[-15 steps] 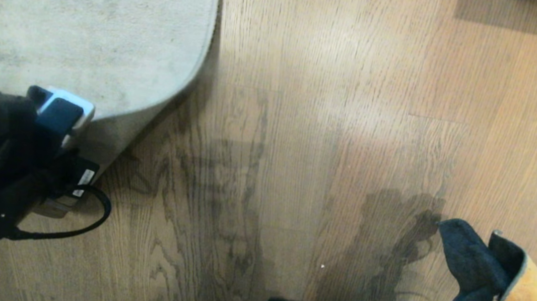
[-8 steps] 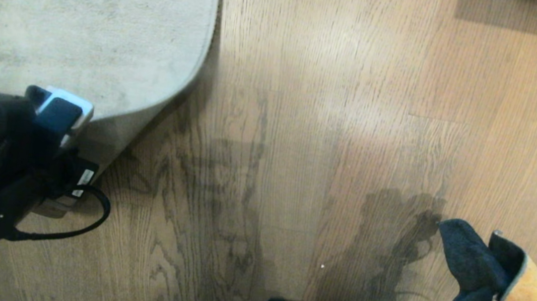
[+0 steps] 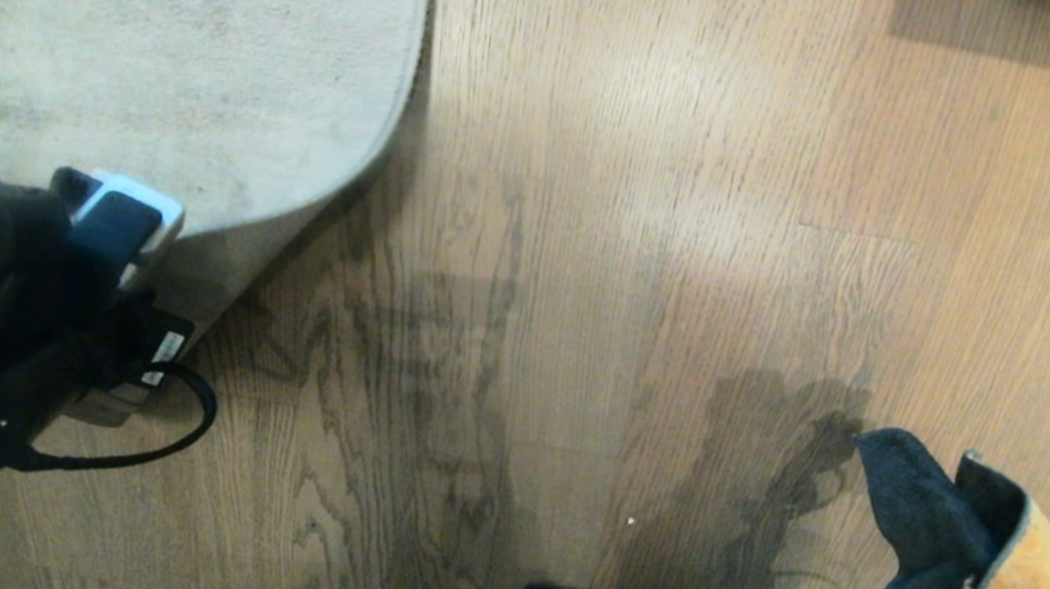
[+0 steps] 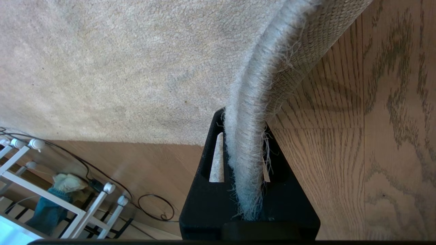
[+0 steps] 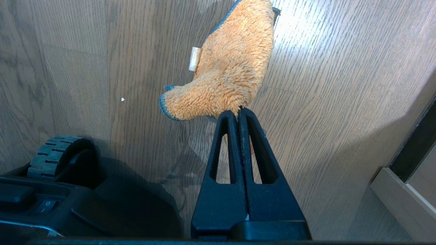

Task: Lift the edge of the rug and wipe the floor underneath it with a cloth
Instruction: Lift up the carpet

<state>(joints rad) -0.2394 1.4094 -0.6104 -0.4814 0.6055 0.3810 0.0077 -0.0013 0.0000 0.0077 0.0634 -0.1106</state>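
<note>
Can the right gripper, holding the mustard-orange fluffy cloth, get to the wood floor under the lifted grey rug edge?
Probably yes. The left gripper holds the rug edge up, baring the floor; nothing lies between it and the cloth in the right gripper.

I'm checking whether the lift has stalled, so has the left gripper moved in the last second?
No. The left gripper sits at the same spot against the floor grain, jaws shut on the raised rug edge.
</note>
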